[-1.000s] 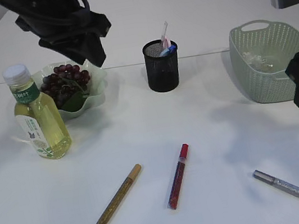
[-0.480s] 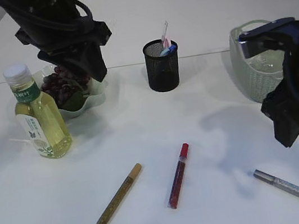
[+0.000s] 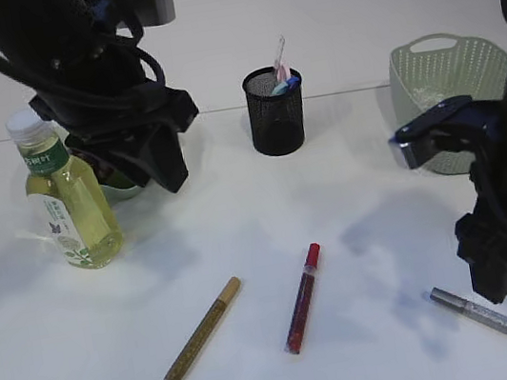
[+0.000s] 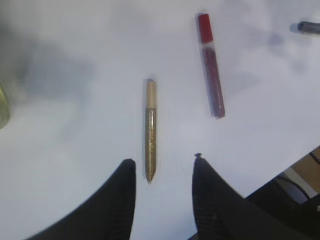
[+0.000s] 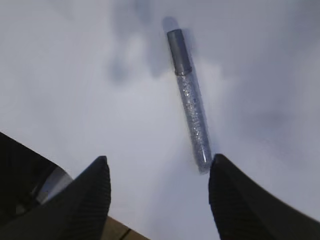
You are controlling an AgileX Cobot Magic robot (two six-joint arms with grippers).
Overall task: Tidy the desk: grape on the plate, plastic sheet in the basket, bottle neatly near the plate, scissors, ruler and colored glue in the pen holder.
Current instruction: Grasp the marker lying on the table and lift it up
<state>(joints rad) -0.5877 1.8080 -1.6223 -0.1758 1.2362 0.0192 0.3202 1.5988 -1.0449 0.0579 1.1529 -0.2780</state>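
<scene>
Three glitter glue pens lie on the white table: a gold one (image 3: pixel 202 333), a red one (image 3: pixel 303 299) and a silver one (image 3: pixel 501 322). My left gripper (image 4: pixel 162 162) is open and empty above the gold pen (image 4: pixel 150 129); the red pen (image 4: pixel 210 70) lies to its right. My right gripper (image 5: pixel 156 162) is open and empty, with the silver pen (image 5: pixel 190 95) just ahead of its right finger. The black mesh pen holder (image 3: pixel 275 111) holds scissors and a ruler. The bottle (image 3: pixel 63 193) stands by the green plate (image 3: pixel 125 185), which my left arm mostly hides.
The green basket (image 3: pixel 455 91) stands at the back right with clear plastic inside. The table's front edge shows close behind both grippers in the wrist views.
My left arm has moved down and forward, covering the plate and grapes. My right arm has swung left and down from the basket to just above the silver pen.
</scene>
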